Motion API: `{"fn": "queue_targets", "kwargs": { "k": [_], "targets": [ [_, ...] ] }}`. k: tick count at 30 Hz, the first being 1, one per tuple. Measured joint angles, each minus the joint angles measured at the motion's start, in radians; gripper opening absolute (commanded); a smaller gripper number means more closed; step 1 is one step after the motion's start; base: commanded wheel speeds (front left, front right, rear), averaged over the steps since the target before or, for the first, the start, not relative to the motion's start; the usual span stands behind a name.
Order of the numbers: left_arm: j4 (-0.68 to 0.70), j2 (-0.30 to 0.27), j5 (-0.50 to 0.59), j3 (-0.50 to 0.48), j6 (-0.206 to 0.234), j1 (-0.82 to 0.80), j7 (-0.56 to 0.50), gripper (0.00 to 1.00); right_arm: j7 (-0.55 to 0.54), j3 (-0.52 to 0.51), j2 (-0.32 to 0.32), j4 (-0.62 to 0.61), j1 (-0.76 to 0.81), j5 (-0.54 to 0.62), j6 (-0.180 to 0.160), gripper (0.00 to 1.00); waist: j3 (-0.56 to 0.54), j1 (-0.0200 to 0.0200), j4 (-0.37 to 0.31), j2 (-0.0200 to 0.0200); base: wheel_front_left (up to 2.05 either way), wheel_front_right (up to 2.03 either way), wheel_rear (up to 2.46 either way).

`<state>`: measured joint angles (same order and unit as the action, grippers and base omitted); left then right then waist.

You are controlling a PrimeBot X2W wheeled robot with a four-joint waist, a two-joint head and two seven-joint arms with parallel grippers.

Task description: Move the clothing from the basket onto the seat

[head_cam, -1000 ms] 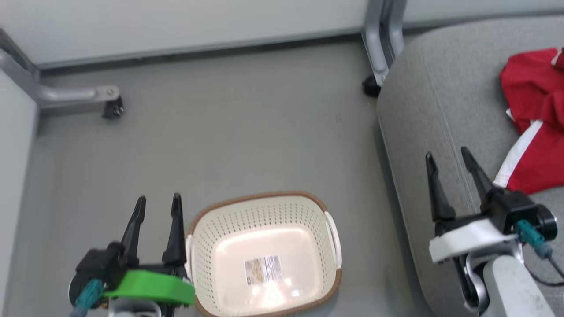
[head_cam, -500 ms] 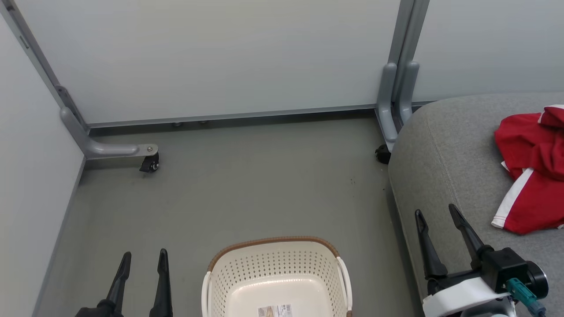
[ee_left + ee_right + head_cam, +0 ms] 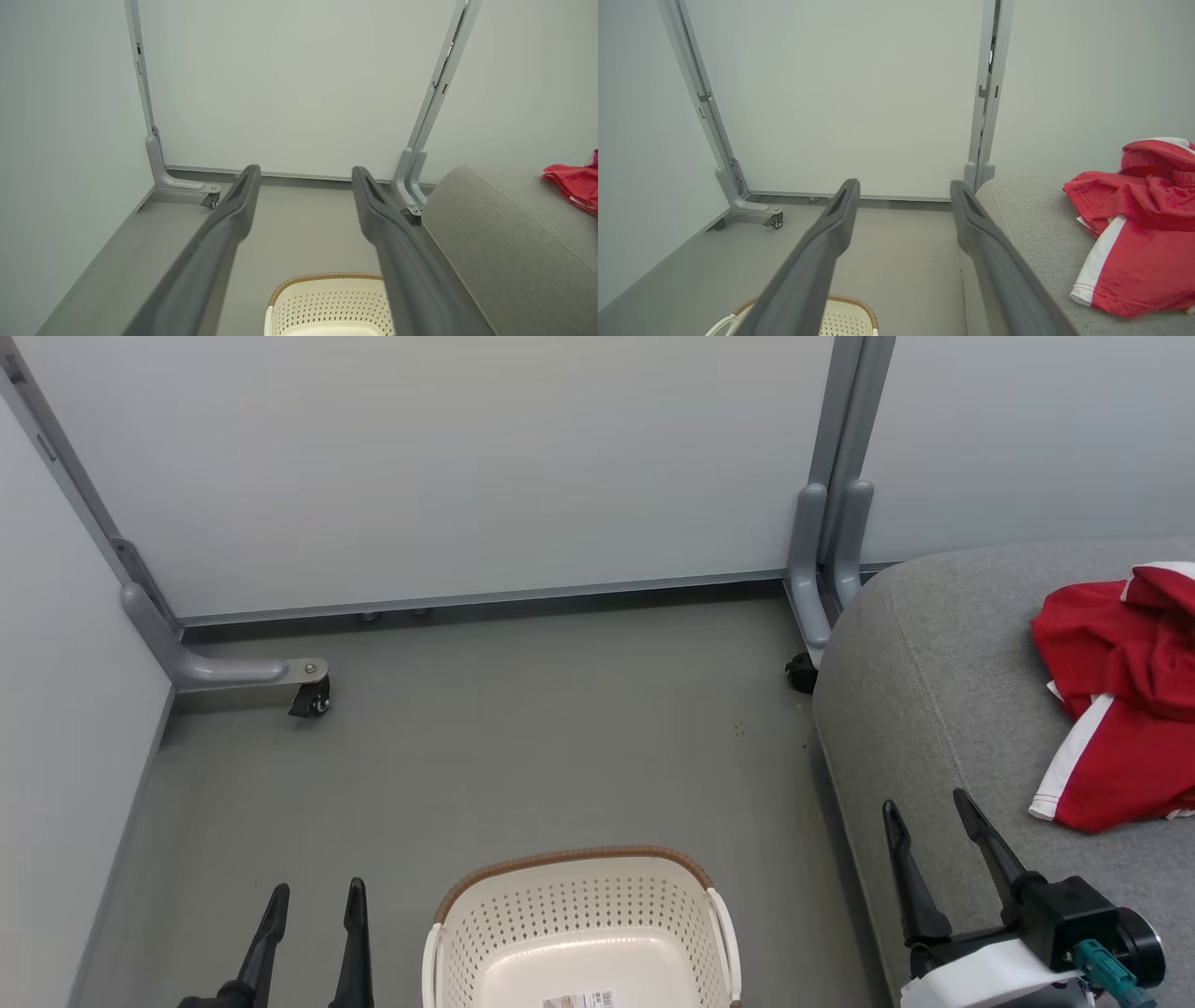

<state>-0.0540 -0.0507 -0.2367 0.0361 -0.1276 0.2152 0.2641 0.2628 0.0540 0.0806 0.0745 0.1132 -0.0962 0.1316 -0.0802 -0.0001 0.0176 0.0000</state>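
Clothing [image 3: 1116,709], bright red with white trim, lay crumpled on the grey seat [image 3: 934,691], well apart from the perforated off-white basket [image 3: 579,915] standing on the grey floor [image 3: 523,747] to the seat's left. Left gripper [image 3: 317,889] hovered just left of the basket and right gripper [image 3: 925,803] over the seat's near edge, each with long dark fingers spread wide and clasping nothing.

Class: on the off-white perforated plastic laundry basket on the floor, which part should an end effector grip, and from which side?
Its white right side handle, probably from above: the basket stands upright, open top up, and that handle juts out beyond the brown woven-look rim.
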Motion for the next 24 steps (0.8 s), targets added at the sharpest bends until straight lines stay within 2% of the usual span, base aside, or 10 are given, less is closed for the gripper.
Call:
{"fn": "queue_targets", "kwargs": {
  "k": [9,10,15,24],
  "targets": [
    [-0.002,0.000,0.004,0.003,0.000,-0.002,0.000,1.00,0.000,0.000,0.005,0.002,0.001,-0.002,0.000,1.00,0.000,0.0000,0.002,0.0000,0.00,0.00,0.00],
    [-0.004,0.000,0.011,0.002,0.000,-0.001,0.000,0.00,0.000,0.000,0.004,0.006,0.002,-0.002,0.000,0.00,-0.001,0.0000,0.003,0.0000,0.00,0.00,0.00],
    [-0.048,0.003,0.001,0.003,0.000,0.003,-0.001,0.00,-0.004,0.002,-0.006,0.047,0.017,-0.010,0.000,0.00,0.000,0.0000,0.002,0.0000,0.00,0.00,0.00],
    [-0.063,0.001,-0.171,0.000,0.001,-0.005,-0.039,0.00,-0.041,-0.007,-0.005,0.063,0.010,-0.197,0.000,0.00,0.006,0.0000,0.001,0.0000,0.00,0.00,0.00]
  ]
}}
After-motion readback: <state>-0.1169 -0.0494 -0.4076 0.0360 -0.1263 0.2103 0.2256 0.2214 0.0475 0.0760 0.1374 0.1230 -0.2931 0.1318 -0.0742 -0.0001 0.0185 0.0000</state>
